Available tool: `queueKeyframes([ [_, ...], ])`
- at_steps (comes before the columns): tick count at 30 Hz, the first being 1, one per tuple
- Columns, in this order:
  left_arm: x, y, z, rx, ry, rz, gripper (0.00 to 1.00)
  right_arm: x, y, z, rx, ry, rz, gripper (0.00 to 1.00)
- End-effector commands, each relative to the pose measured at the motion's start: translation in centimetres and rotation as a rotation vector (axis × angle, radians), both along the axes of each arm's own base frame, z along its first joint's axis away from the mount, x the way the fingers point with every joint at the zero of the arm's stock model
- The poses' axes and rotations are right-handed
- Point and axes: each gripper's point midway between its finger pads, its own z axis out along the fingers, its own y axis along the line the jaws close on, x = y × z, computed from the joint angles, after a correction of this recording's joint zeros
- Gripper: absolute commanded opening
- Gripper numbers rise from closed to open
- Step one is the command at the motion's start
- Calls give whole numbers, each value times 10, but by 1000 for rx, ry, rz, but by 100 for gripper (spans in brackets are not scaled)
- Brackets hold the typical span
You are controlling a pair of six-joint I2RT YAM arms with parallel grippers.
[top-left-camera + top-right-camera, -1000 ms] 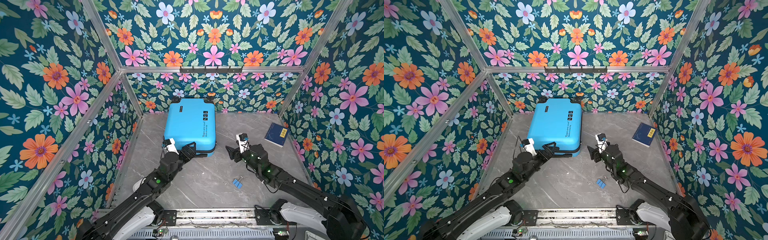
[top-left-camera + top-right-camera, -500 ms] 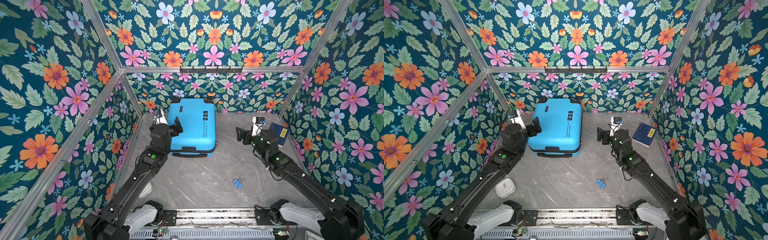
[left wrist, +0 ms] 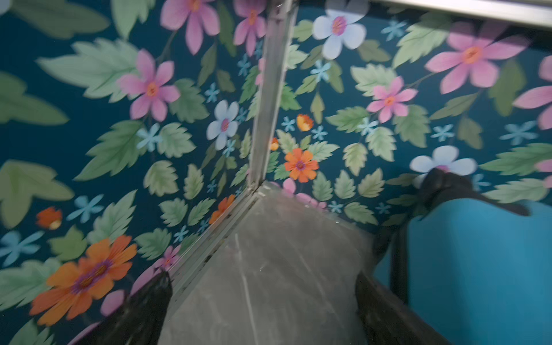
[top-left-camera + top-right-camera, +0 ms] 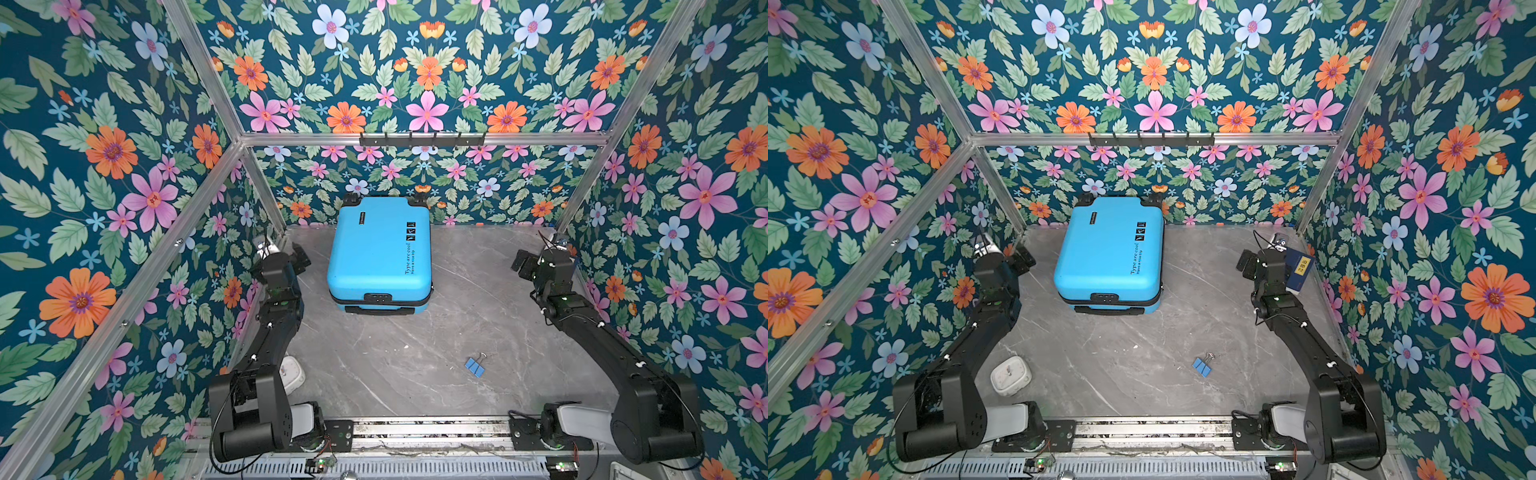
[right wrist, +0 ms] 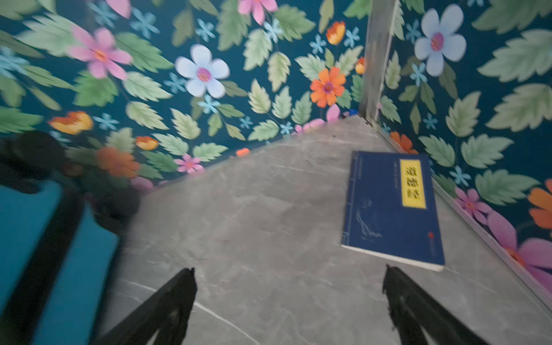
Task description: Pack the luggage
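The luggage [image 4: 378,253] [image 4: 1108,253] is a sky-blue hard-shell suitcase. It lies flat and shut at the back middle of the grey table, with black wheels toward the back wall and the handle toward me. My left gripper [image 4: 300,258] [image 4: 1023,258] hangs open by the left wall, apart from the suitcase's left side. In the left wrist view the left gripper [image 3: 263,286] holds nothing, and the blue shell [image 3: 478,268] is beside one finger. My right gripper [image 4: 524,266] [image 5: 289,277] is open and empty near the right wall, well clear of the luggage [image 5: 24,239].
A dark-blue book [image 4: 1298,272] [image 5: 388,209] lies flat by the right wall, just beyond the right gripper. A blue binder clip [image 4: 474,367] lies on the front middle of the table. A white rounded-rectangular case sits at the front left beside the left arm. Floral walls enclose three sides.
Both grippers have left the suitcase's front edge and swung outward and back, the left to the left wall, the right toward the book. The right jaws have spread wider. The suitcase stays shut.
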Motion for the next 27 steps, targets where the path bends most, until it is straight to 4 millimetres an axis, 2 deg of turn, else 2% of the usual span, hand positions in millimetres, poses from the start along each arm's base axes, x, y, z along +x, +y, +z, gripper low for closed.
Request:
queueKeyframes([
  [1, -17, 6, -14, 32, -49, 38, 99, -7, -19, -14, -98, 13, -73, 99],
  [4, -35, 5, -52, 22, -9, 50, 99, -19, -23, -39, -131, 43, -79, 99],
  [6, -46, 4, -70, 21, -1, 50, 99, -28, -22, -51, -127, 34, -69, 99],
  [10, -57, -3, -93, 6, -17, 22, 99, -33, -13, -45, -129, -49, -8, 99],
  [14, -58, -20, -96, 29, -77, -54, 99, -42, -11, -52, -151, -17, 19, 99],
  [18, -47, -41, -97, 90, -82, -143, 99, -56, -10, -67, -134, -29, 25, 99],
  [22, -40, -65, -109, 154, -41, -238, 99, -53, -1, -77, -171, -63, 79, 99],
  [24, -48, -66, -101, 182, -117, -223, 99, -48, 5, -78, -211, -57, 111, 99],
  [27, -40, -65, -110, 152, -55, -226, 99, -45, 10, -86, -237, -104, 147, 99],
])
